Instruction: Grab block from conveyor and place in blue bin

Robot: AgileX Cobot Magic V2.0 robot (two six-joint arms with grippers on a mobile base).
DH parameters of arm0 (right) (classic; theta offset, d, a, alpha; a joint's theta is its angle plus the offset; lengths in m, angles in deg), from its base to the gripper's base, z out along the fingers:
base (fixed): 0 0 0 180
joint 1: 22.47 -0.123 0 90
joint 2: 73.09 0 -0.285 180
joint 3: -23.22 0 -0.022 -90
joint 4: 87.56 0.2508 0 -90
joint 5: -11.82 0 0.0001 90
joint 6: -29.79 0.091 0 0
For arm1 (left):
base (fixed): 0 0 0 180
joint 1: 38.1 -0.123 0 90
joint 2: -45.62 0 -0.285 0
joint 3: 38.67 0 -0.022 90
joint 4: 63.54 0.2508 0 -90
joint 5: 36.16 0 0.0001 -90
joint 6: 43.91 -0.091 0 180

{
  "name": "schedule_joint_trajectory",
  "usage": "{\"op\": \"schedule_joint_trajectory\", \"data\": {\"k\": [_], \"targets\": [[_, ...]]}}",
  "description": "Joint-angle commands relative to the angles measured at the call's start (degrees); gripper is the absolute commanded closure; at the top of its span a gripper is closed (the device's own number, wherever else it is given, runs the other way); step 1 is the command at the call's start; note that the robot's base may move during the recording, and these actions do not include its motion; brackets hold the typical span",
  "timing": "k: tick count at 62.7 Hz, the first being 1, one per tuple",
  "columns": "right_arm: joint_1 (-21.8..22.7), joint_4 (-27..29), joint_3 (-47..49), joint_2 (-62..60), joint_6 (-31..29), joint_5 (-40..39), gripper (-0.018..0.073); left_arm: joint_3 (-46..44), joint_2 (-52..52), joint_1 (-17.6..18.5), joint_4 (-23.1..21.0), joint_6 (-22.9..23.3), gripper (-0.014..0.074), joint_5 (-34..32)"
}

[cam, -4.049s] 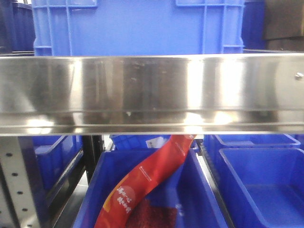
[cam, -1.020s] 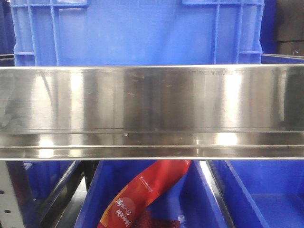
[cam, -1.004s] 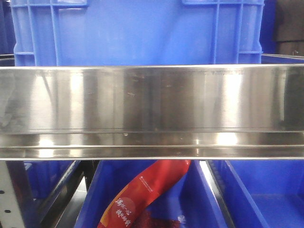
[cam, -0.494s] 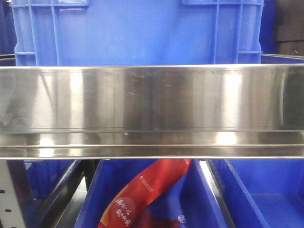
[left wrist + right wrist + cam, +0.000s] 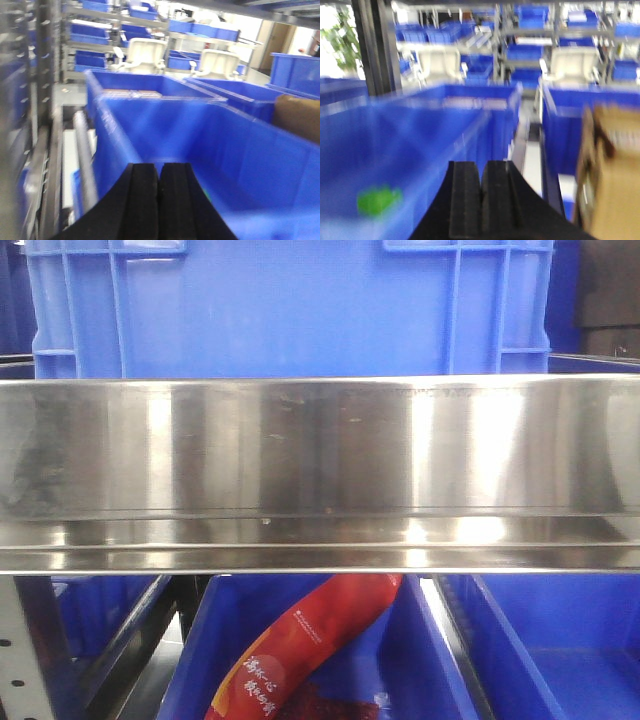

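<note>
The conveyor is out of view in every frame. My left gripper (image 5: pixel 159 167) is shut and empty, its black fingers pressed together over a large blue bin (image 5: pixel 210 150). My right gripper (image 5: pixel 481 167) is shut and empty above the rim of the same blue bin (image 5: pixel 395 150); a blurred green block (image 5: pixel 377 199) lies inside that bin at the lower left. In the front view a blue bin (image 5: pixel 290 305) stands on a shelf behind a steel rail (image 5: pixel 320 470).
A red packet (image 5: pixel 300 650) lies in a blue bin (image 5: pixel 215 640) below the steel rail, with another blue bin (image 5: pixel 560 650) to its right. A brown cardboard box (image 5: pixel 612 170) stands at the right of the right wrist view. Shelving with several blue bins (image 5: pixel 125 30) fills the background.
Over four seconds the front view has moved closer to the shelf, the rail sitting lower in frame. In the last second almost nothing shifts.
</note>
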State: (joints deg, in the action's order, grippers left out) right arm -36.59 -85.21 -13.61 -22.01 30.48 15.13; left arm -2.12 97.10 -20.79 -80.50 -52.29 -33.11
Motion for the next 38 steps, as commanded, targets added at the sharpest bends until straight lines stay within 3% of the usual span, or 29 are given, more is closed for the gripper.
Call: {"op": "schedule_joint_trajectory", "data": {"k": [1, 15, 38], "targets": [[0.39, -0.29, -6.74, -4.92, -0.21, -0.80, 0.0721, 6.16, -5.74, -0.39, -0.86, -0.03, 0.0708, -1.29], [0.39, -0.29, -19.02, -15.82, -0.21, -0.80, 0.0721, 16.46, -17.29, -0.39, -0.71, -0.03, 0.0708, -1.29], [0.39, -0.29, -19.78, -22.29, -0.21, -1.00, 0.0721, 19.21, -25.01, -0.39, -0.71, -0.03, 0.0708, -1.19]]}}
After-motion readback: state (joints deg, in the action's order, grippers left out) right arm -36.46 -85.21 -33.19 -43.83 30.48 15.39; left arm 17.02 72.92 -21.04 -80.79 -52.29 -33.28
